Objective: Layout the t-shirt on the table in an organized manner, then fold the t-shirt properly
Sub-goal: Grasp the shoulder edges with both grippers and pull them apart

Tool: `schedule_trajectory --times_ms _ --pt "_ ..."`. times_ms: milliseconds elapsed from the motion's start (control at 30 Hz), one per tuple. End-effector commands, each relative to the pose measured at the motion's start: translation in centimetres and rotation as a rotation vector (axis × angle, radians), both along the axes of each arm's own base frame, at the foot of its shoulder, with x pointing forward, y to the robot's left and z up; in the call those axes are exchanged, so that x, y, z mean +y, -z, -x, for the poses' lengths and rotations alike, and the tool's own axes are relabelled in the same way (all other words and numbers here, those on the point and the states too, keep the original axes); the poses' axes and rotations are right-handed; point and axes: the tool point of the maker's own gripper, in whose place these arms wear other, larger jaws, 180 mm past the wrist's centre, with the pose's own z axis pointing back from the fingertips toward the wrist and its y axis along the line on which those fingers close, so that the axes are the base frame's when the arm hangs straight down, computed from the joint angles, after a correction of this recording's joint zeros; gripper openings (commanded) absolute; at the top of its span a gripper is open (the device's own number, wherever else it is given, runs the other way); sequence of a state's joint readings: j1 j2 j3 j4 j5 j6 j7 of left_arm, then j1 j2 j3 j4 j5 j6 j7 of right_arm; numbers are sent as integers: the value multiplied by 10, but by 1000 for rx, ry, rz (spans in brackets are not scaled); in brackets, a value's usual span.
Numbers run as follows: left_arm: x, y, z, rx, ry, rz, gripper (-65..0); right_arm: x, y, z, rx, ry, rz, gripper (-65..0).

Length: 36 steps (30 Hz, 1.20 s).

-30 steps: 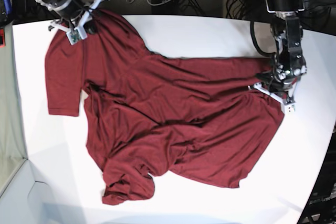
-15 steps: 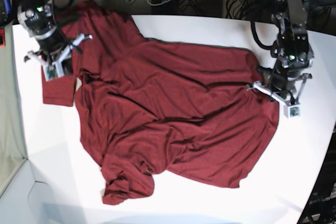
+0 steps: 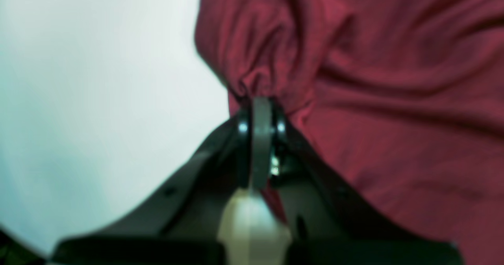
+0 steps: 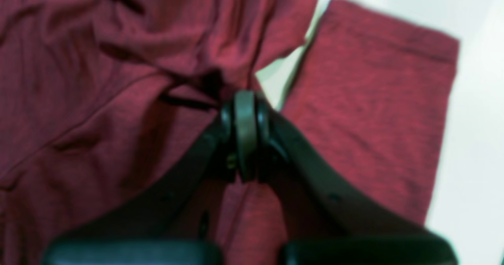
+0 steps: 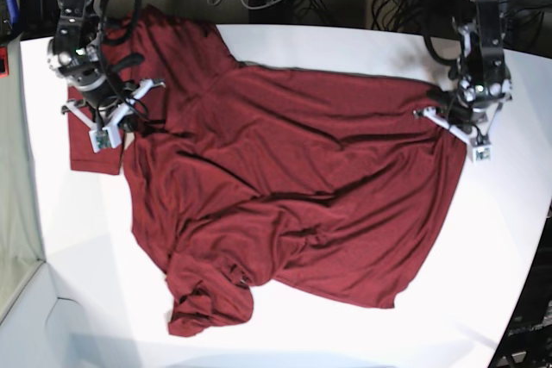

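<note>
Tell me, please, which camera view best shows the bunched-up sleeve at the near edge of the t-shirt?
The base view: only there the crumpled sleeve of the t-shirt shows. Both wrist views show just cloth bunched around a shut claw, and neither shows that sleeve.

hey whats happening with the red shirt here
Two robot arms are spreading a maroon t-shirt out on a white table. The left pincer is shut on the fabric at one edge, and the right pincer is shut on it near a sleeve at the opposite side. The shirt is mostly opened out but wrinkled, with one corner bunched at the near edge. No folding yet.
</note>
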State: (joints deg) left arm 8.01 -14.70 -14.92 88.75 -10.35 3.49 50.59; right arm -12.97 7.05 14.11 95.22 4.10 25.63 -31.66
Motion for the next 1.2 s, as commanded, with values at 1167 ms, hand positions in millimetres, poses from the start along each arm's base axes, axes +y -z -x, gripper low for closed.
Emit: schedule_trajectory --times_ms 1167 --pt "7 16 43 97 16 -23 -650 -62 -41 106 40 125 169 -650"
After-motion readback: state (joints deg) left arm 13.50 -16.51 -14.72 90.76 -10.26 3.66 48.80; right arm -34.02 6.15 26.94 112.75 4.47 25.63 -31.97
